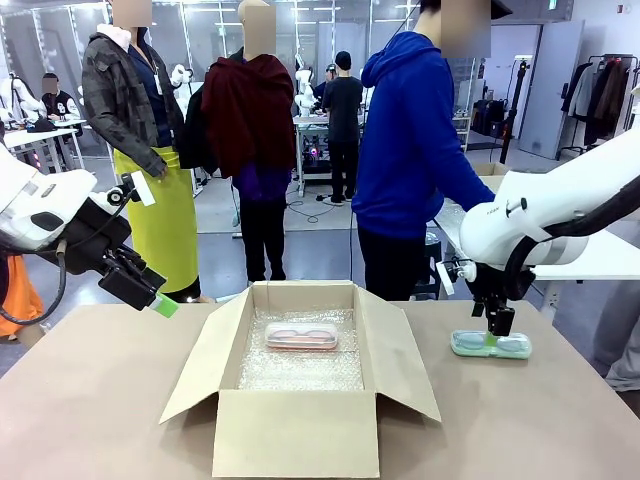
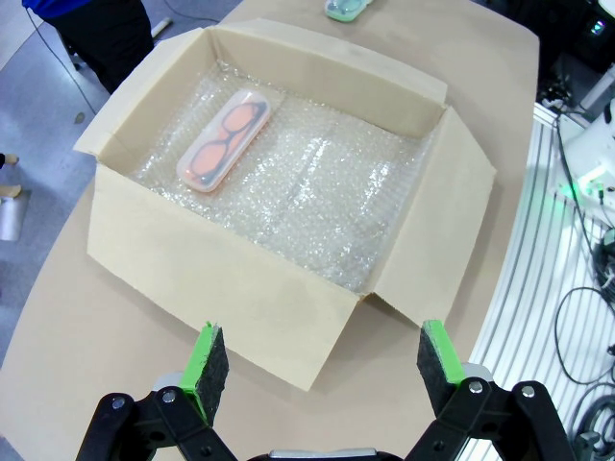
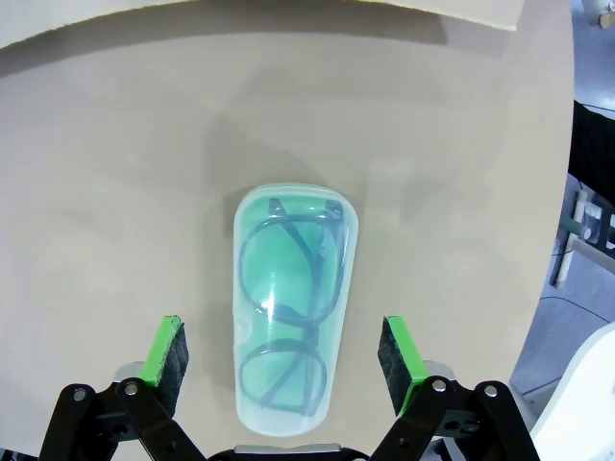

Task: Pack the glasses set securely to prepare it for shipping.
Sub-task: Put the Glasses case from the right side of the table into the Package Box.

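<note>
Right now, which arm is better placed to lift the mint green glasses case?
Right. The right gripper hovers over the mint green clear-lidded case, fingers open astride it; the left gripper is to the left of the cardboard box.

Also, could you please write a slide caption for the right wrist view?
Open right gripper brackets the mint green glasses case lying on the table.

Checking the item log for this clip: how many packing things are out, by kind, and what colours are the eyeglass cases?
Cardboard box: 1
Bubble-wrap sheet lining it: 1
Eyeglass cases: 2, a pink case on the sheet and a mint green case on the table
Total: 4
</note>
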